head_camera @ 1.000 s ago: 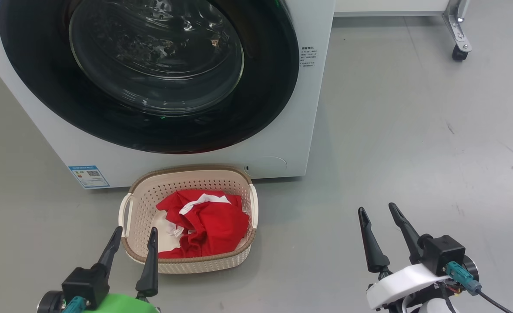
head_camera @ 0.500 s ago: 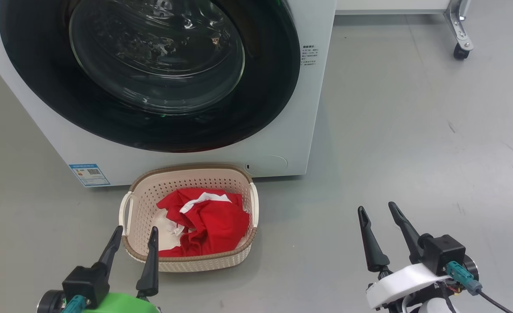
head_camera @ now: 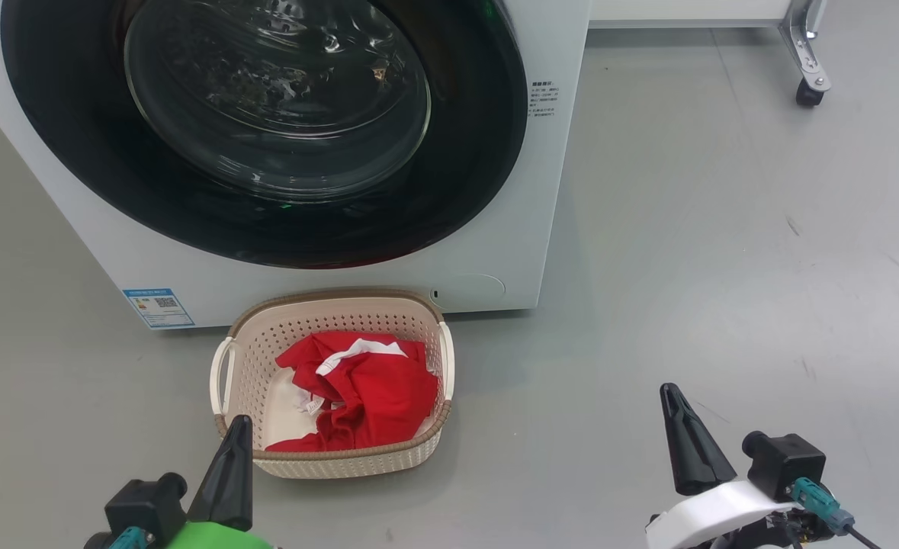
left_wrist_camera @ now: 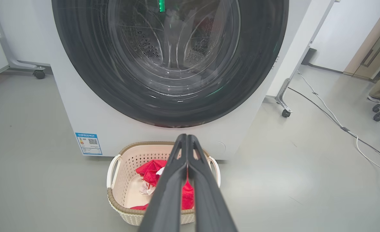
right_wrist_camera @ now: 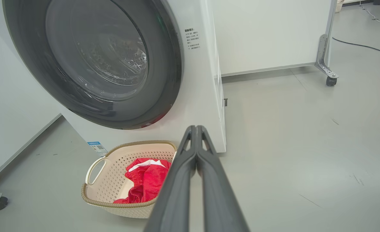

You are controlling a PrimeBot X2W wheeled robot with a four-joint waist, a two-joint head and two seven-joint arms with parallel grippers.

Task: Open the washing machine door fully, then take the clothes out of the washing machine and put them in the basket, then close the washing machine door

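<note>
Left pincer [head_camera: 239,422], tips together, near the basket [head_camera: 335,296]

Lighting bright, even and diffuse. Shadows soft and faint: a pale one on the floor [head_camera: 724,229] just right of the basket [head_camera: 327,465]. The washing machine door [head_camera: 274,91] shows scattered white reflections and a small green glint. Head view sharp. Wrist views bend straight lines near their edges
</note>
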